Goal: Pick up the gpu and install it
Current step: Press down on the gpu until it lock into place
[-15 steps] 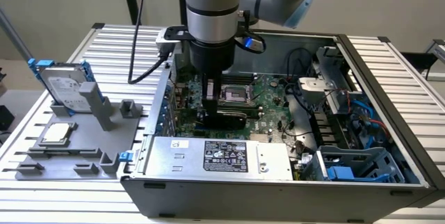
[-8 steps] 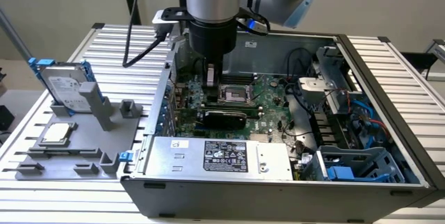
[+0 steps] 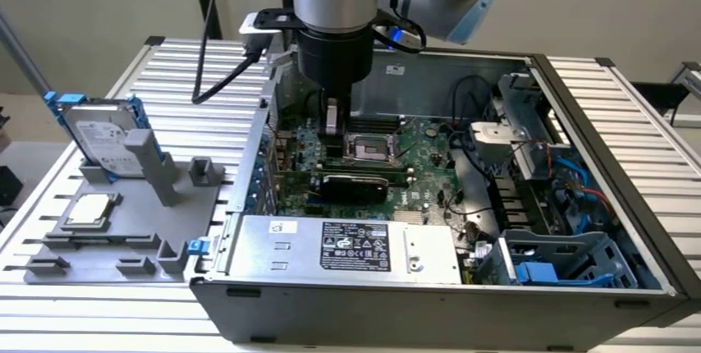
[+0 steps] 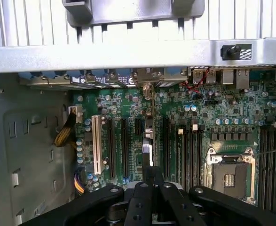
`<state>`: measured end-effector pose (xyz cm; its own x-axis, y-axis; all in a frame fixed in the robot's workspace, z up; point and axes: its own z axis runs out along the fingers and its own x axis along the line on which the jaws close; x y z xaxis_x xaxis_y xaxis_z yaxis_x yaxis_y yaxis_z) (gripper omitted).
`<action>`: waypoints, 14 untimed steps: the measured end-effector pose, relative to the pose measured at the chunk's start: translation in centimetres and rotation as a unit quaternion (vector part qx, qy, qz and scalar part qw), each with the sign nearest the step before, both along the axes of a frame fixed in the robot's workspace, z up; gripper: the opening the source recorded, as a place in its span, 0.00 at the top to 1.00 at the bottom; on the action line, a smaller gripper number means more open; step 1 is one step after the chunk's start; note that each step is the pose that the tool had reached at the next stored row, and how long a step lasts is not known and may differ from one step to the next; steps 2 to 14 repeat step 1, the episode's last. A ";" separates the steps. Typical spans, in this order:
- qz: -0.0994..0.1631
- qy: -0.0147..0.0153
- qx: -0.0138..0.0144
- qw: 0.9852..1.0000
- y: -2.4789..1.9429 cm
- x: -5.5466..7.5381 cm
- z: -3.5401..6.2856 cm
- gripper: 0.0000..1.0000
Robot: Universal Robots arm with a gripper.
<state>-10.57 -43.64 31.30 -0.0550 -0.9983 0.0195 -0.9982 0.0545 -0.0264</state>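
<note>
Standing edge-on, thin flat gpu (image 4: 148, 136) sits below closed gripper (image 4: 153, 175).

Soft, even light is falling from overhead across the open computer case (image 3: 438, 287), casting only faint shadows beside the grey fixture block (image 3: 121, 230). Pale glare is washing over the slatted table (image 3: 186, 82) behind the case and the case rim (image 4: 128, 54) in the wrist view. The motherboard (image 4: 185, 127) is sitting dimmer, while the dark gripper (image 4: 152, 188) is blurring softly nearest the lens.
</note>
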 end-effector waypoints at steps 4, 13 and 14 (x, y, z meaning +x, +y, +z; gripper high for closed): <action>0.000 0.000 0.000 1.000 0.00 0.0 0.00 0.89; 0.000 0.000 0.000 1.000 0.00 0.0 0.00 0.89; 0.000 0.000 0.000 1.000 0.00 0.0 0.00 0.89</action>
